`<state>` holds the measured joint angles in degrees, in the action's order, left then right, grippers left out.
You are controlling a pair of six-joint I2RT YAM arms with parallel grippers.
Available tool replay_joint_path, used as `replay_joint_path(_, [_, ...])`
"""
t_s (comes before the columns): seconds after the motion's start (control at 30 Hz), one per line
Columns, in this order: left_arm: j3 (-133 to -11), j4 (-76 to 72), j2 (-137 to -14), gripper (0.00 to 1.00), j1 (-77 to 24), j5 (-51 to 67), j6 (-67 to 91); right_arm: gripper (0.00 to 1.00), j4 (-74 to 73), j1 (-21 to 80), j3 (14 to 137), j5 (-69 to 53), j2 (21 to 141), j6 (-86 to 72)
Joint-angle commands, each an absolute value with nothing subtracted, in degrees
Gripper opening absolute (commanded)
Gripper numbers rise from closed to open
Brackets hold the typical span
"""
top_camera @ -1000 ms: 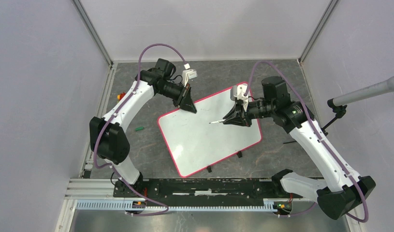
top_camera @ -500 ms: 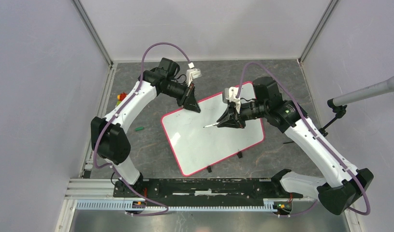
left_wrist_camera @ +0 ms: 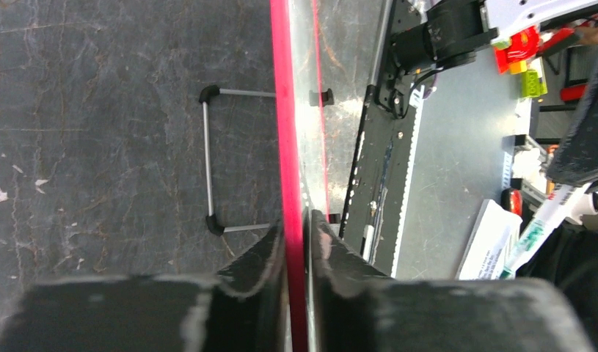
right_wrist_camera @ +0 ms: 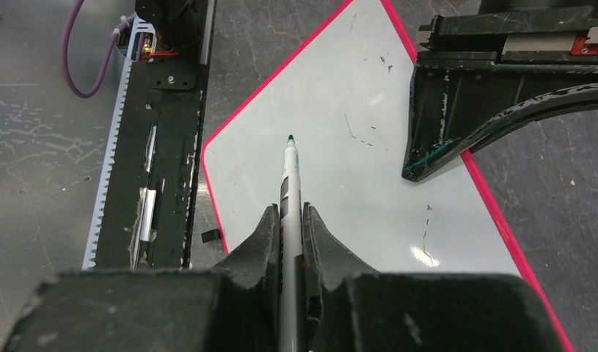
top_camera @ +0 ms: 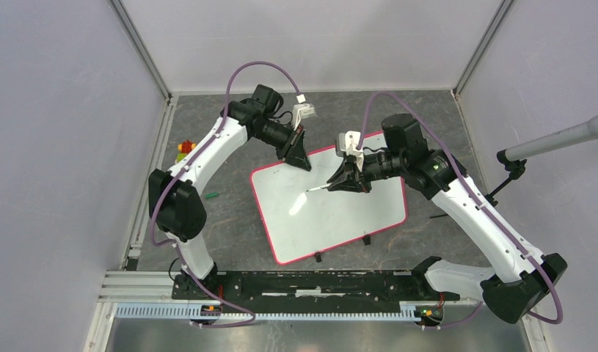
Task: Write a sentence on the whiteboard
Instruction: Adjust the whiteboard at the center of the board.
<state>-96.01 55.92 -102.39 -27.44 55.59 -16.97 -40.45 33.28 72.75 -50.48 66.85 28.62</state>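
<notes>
1. The glossy white rectangular whiteboard with the thin red-pink rim sat skewed on the dark grey scuffed table, between the two arms. Its long axis ran roughly from the left side toward the far right.
2. I couldn't see any green lettering on it, only a few faint specks and a glare spot. My guess is the sentence hadn't been started.
3. The slim white marker with the dark green tip was over the far-left part of the board. It lay close to the board's long axis with the tip pointing toward the left arm's side.
4. This is what the next move hangs on: the board was straight under and ahead of that tip. In the right wrist view the tip was well inside the rim, but I couldn't tell if it was touching or just above.
5. The right claw had its fingers pinched narrow around the marker barrel. The marker stuck straight out along the claw's own line.
6. The left claw was at the far edge near its middle. In its wrist view it was closed narrow on the red rim, one finger on each face.
7. So the right arm was nearer the writing area, and I'd say the left was only there to steady the board.
8. A thin wire stand with black tips showed under the board edge.
</notes>
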Motion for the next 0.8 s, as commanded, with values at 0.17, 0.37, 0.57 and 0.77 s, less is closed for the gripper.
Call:
replay_joint_path(0.17, [-93.22, 60.00, -92.99, 0.61, -22.52, 52.52, -14.55, 0.00, -36.15, 34.64, 73.04, -46.00, 65.54, 25.61])
replay_joint_path(0.37, [-86.46, 62.50, -84.01, 0.65, -12.00, 54.77, -15.76, 0.00, -31.43, 38.25, 75.45, -40.77, 68.23, 21.94])
replay_joint_path(0.57, [-79.25, 62.66, -80.43, 0.65, -4.34, 56.82, -18.01, 0.00, -29.52, 46.36, 80.79, -30.88, 73.72, 20.98])
replay_joint_path(0.77, [-75.63, 58.28, -80.36, 0.66, -2.40, 57.28, -15.28, 0.00, -28.62, 53.00, 85.18, -22.13, 79.71, 21.22])
